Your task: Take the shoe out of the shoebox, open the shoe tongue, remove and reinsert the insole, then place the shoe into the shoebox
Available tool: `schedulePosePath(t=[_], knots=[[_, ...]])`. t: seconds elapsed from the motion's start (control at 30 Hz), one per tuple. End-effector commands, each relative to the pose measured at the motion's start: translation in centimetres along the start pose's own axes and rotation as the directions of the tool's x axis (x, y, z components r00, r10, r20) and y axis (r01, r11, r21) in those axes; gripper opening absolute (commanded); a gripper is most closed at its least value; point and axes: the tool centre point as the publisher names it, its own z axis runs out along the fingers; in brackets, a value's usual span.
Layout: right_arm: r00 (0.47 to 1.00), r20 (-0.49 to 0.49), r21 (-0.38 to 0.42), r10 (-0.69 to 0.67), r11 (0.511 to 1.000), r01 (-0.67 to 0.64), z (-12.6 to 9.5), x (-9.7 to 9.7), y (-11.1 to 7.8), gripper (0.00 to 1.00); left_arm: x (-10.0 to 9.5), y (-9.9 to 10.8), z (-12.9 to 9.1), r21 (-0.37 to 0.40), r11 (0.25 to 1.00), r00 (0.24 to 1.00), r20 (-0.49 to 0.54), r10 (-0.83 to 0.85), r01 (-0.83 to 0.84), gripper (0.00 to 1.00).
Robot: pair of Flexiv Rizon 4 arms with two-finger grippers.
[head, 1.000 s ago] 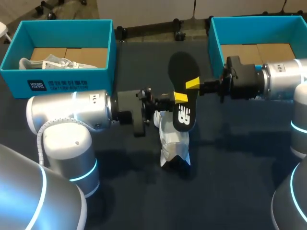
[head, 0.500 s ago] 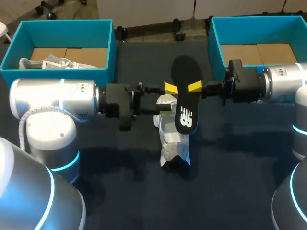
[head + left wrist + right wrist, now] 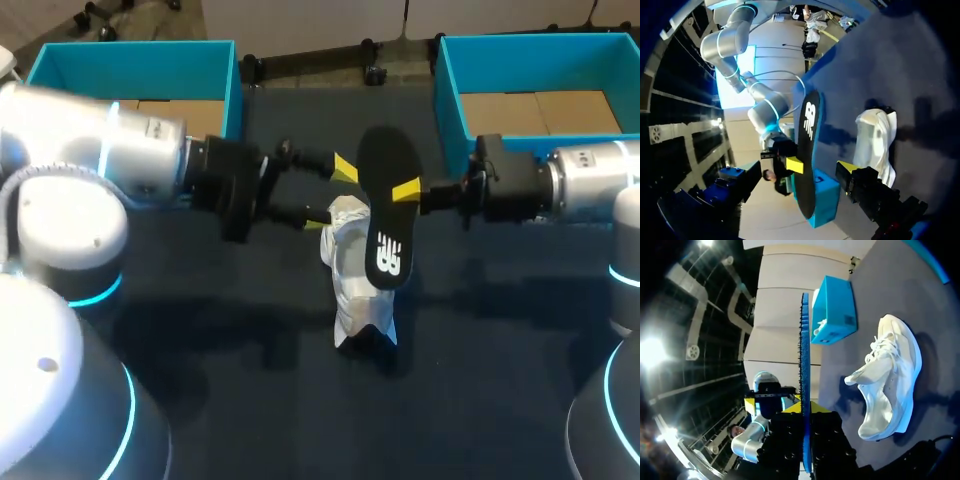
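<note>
Dark bench [image 3: 200, 380] carries the white sneaker [image 3: 355, 280] at its middle; above it the right claw [image 3: 412, 192] pinches the black insole [image 3: 385, 215], left claw [image 3: 332, 197] spread just beside. Unheld, the sneaker may slide when the insole pushes in.

Matt black insole [image 3: 385, 215], its underside blue and finely ribbed. White shoe [image 3: 358, 285] of creased cloth. Dark matt table [image 3: 480, 380]. At one o'clock, a teal card shoebox [image 3: 449, 95], brown cardboard floor.
</note>
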Motion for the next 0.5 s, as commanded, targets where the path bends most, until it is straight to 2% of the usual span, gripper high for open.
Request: schedulePosePath(t=[0.03,0.17,0.5], knots=[[1.0,0.007,0.008,0.003,1.0,-0.003,0.37,-0.26,0.15,0.0,-1.25,0.31,-0.22,-0.005,0.999,0.943,-0.331,-0.036,0.036,1.0],[1.0,0.014,0.016,0.004,1.0,-0.005,0.57,-0.45,0.07,0.0,-2.06,0.44,-0.1,-0.052,0.998,0.909,-0.415,-0.039,0.019,1.0],[1.0,0.018,0.026,0.003,1.0,-0.003,0.8,-0.68,0.37,0.0,-2.06,0.44,-0.1,-0.052,0.998,0.909,-0.415,-0.039,0.019,1.0]])
